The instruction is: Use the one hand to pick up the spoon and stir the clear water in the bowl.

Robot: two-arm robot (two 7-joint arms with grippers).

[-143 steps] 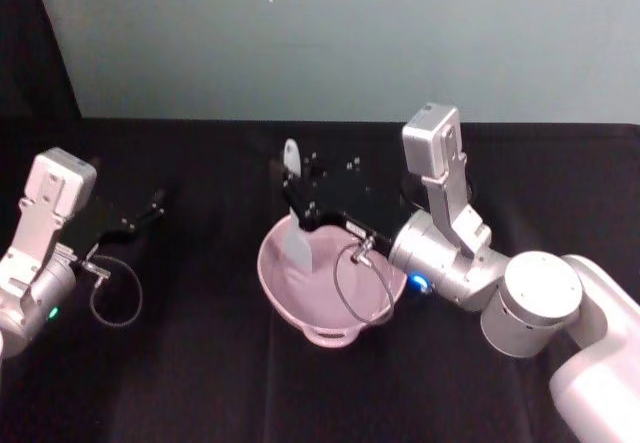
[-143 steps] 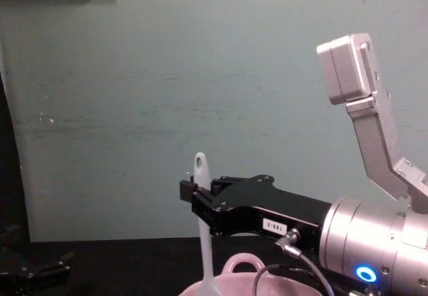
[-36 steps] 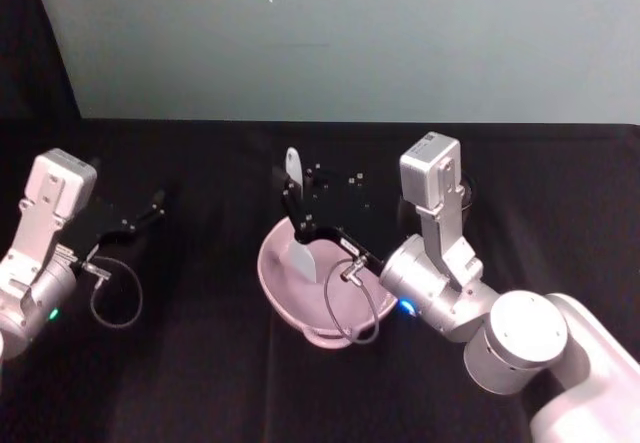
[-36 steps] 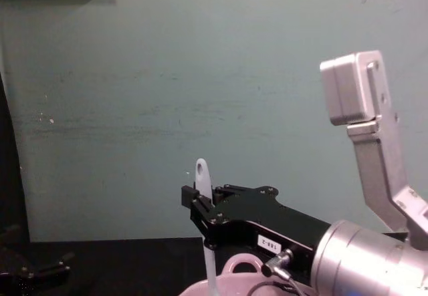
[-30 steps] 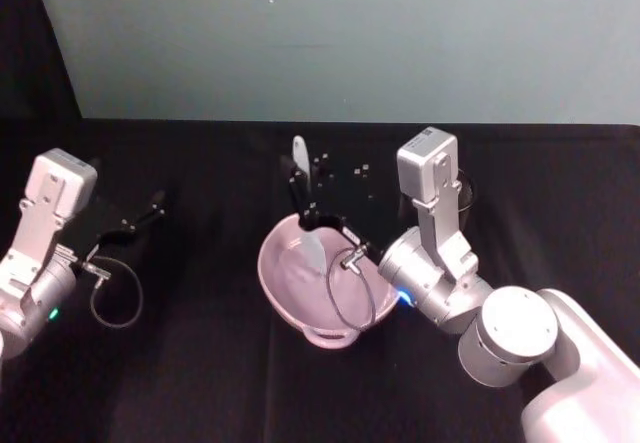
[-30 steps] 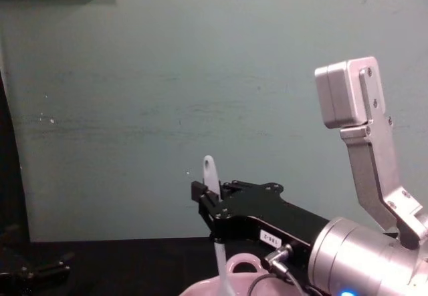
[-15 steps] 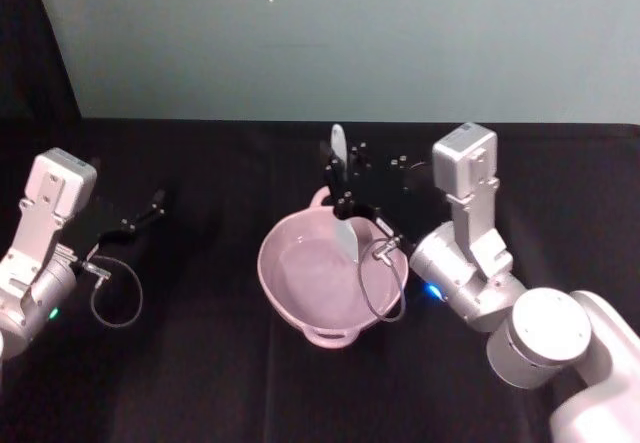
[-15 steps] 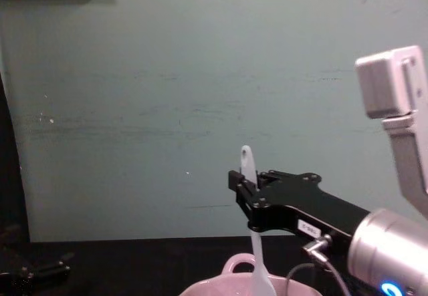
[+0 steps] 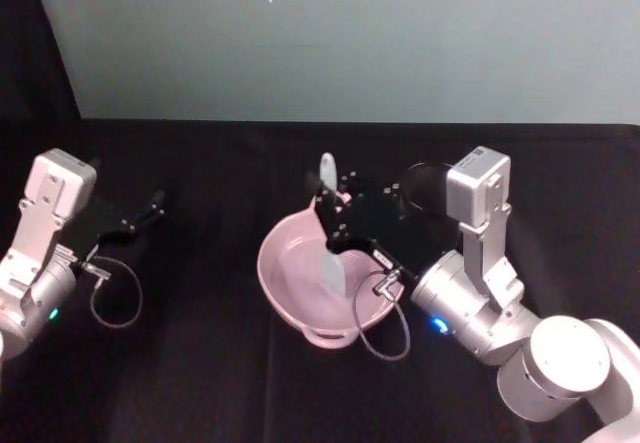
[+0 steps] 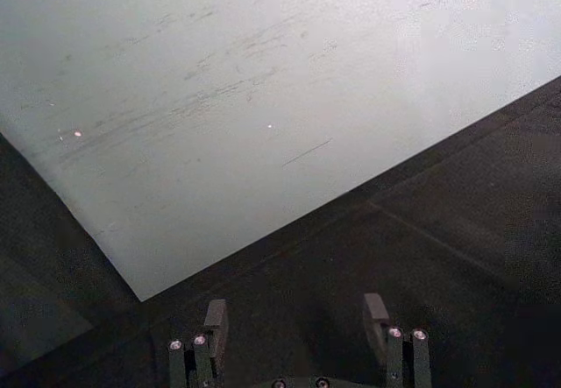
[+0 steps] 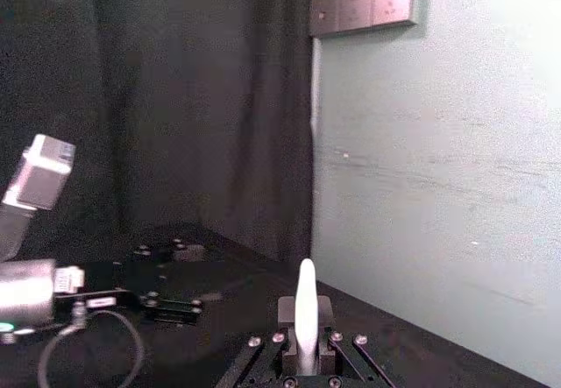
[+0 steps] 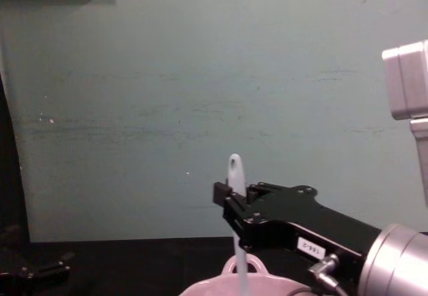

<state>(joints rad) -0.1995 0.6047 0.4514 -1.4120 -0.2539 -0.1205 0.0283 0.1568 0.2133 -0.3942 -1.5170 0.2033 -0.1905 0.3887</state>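
The pale pink bowl (image 9: 282,268) sits mid-table, and the chest view catches its rim (image 12: 214,286) at the bottom edge. The white spoon (image 9: 333,262) stands nearly upright, blade down inside the bowl, handle end pointing up (image 12: 234,168). My right gripper (image 9: 336,219) is shut on the spoon's handle above the bowl's far side; it also shows in the chest view (image 12: 235,214) and the right wrist view (image 11: 306,328), where the spoon (image 11: 306,300) rises between the fingers. My left gripper (image 9: 152,206) is parked at the table's left, open (image 10: 296,318) and holding nothing.
The table is covered by a black cloth (image 9: 200,363), with a teal wall behind. A dark round cup (image 9: 428,179) stands behind the right arm. A grey cable loop (image 9: 385,335) hangs from the right wrist beside the bowl's near right rim.
The right gripper has swept the spoon around inside the bowl: from its left side to the far right, now back toward the middle and nearer. The left arm has not moved.
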